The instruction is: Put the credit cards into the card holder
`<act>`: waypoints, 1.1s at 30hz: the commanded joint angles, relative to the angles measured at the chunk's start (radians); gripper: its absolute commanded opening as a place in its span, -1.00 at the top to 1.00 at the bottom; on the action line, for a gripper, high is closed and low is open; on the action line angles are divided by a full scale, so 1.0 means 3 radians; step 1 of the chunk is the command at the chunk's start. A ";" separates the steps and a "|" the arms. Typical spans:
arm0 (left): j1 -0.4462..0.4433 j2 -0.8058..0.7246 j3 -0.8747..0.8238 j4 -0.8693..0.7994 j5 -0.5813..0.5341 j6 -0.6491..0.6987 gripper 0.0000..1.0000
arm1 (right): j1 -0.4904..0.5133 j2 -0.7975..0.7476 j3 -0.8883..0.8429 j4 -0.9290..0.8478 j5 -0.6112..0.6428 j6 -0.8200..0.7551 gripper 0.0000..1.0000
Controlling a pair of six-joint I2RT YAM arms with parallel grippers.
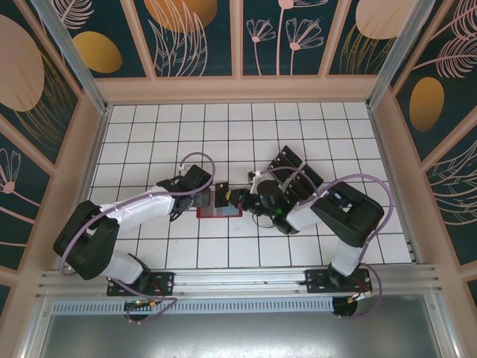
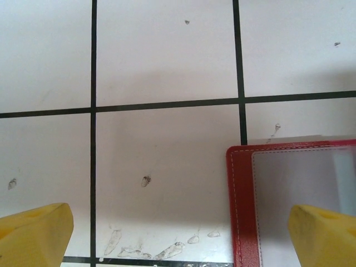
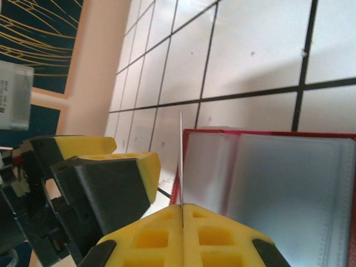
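Holder lies open and flat on the white tiles between the two grippers, with a red stitched border and clear pockets inside. Right gripper is pinched tight on one card, seen edge-on and upright at the holder's left rim; contact can't be told. Left gripper is spread wide and grips nothing, one yellow tip over the holder's corner.

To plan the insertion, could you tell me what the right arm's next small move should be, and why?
Probably ease the right gripper down toward a pocket: it is shut on a credit card held edge-on over the open card holder, while the left gripper hangs open above the holder's corner.
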 commanded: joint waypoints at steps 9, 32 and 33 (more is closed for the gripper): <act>-0.0093 0.0025 0.0024 -0.0264 -0.0084 0.0274 -0.97 | 0.0013 -0.0247 -0.0074 -0.0245 0.0270 -0.0045 1.00; -0.0147 0.0481 0.0034 -0.0231 -0.0253 0.0123 -0.97 | 0.0124 -0.0007 0.0036 -0.0093 0.0384 0.0005 1.00; -0.0150 0.0492 0.0020 -0.0235 -0.0250 0.0107 -0.97 | 0.0125 0.0008 0.0038 -0.0067 0.0380 0.0007 1.00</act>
